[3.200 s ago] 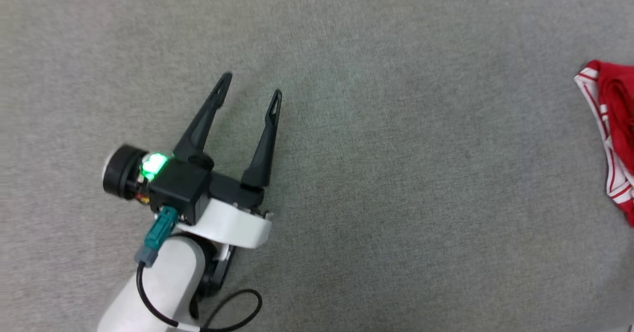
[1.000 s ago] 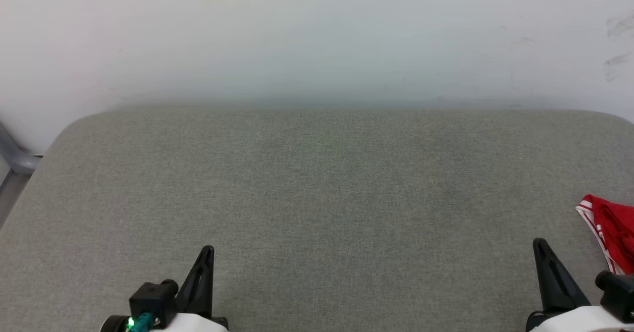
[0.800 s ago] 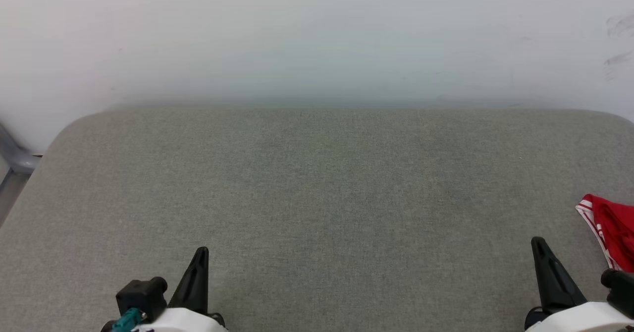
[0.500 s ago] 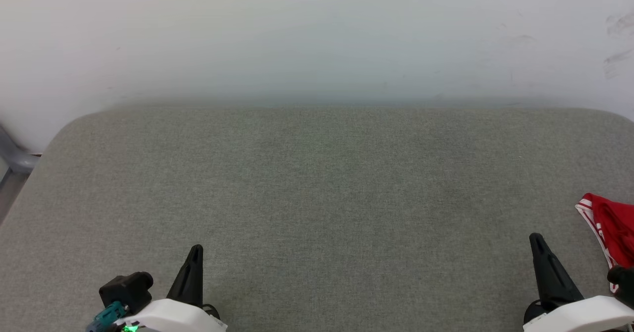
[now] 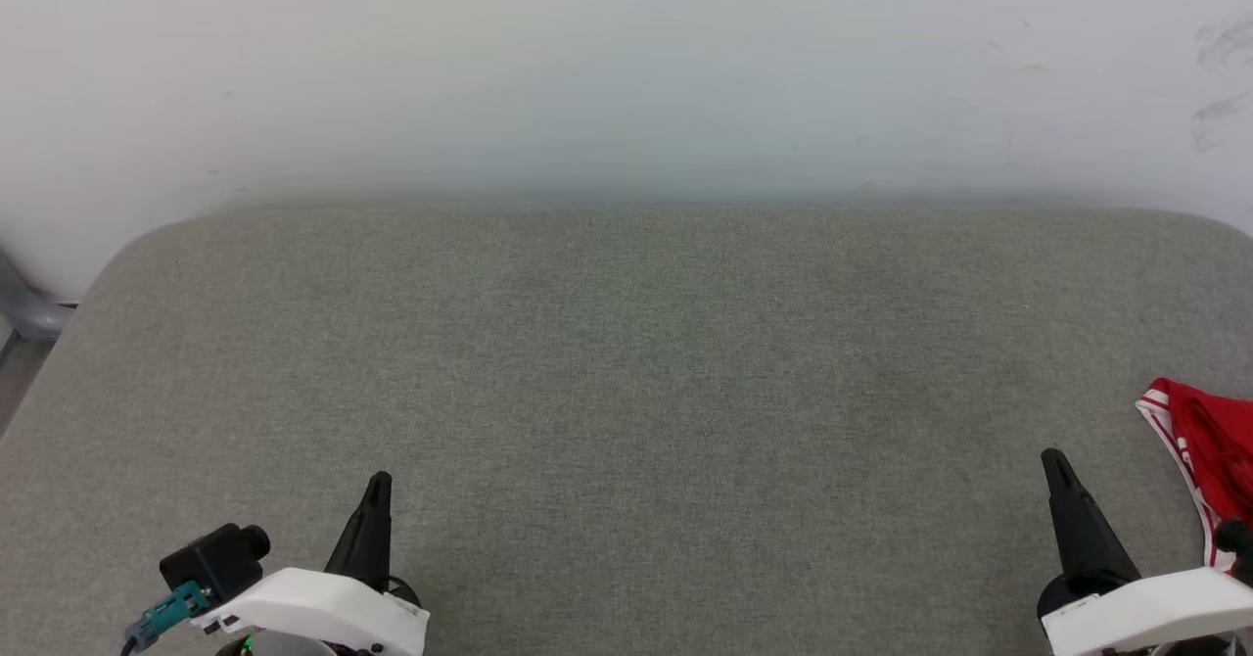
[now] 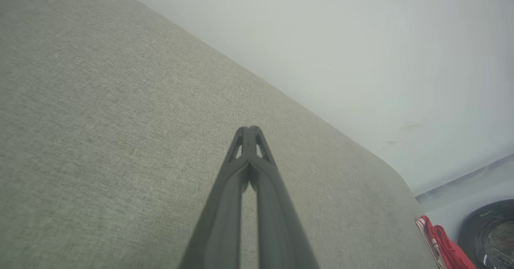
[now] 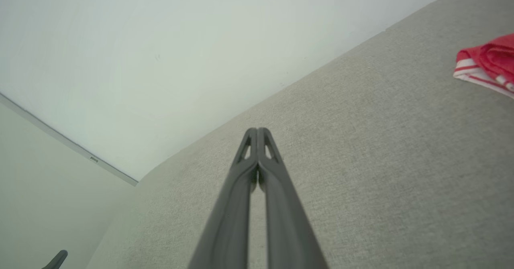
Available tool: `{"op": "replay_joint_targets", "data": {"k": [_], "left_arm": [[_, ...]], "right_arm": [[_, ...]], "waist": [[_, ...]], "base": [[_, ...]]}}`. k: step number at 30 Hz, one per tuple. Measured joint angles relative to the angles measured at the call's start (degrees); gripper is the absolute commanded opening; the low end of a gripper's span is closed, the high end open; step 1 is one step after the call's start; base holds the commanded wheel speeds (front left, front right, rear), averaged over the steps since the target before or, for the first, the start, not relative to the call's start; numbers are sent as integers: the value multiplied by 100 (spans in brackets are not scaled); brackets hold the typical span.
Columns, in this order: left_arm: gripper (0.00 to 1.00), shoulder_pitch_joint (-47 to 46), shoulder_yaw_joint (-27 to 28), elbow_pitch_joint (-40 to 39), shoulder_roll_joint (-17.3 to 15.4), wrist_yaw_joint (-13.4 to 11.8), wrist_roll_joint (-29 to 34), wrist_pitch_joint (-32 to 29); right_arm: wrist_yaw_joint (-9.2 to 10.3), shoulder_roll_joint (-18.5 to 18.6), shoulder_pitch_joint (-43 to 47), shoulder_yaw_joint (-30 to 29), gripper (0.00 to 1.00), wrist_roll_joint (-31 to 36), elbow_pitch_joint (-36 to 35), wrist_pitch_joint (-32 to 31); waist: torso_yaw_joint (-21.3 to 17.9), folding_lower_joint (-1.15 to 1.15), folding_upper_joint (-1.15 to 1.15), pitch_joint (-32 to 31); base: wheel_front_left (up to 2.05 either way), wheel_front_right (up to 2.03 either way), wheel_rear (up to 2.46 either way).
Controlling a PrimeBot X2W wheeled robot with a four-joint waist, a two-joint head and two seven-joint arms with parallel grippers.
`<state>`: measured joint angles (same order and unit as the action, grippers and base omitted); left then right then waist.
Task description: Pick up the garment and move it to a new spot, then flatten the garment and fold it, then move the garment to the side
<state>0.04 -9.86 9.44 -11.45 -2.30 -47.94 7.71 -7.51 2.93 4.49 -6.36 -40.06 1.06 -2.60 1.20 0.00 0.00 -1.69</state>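
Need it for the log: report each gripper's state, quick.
Left gripper: closed, holding nothing.
Right gripper: closed, holding nothing.

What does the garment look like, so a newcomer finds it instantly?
Start at the wide grey fabric-covered surface below the pale wall. Follow it toward its right side, just past the right pincer. There lies the bunched red cloth garment with white-and-red striped trim; its bright red stands out against the grey.

The garment [image 5: 1209, 450] — red, white-and-red striped trim — lies bunched at the grey surface's right edge.
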Motion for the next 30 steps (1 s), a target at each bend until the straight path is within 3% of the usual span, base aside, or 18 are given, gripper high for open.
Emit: {"op": "replay_joint_targets", "data": {"k": [30], "left_arm": [[0, -235, 603, 180, 302, 403, -1906, -519]], "right_arm": [[1, -1, -443, -9, 0, -2163, 541, -153]], "waist": [[-39, 0, 0, 60]], "base": [[0, 0, 0]]}}
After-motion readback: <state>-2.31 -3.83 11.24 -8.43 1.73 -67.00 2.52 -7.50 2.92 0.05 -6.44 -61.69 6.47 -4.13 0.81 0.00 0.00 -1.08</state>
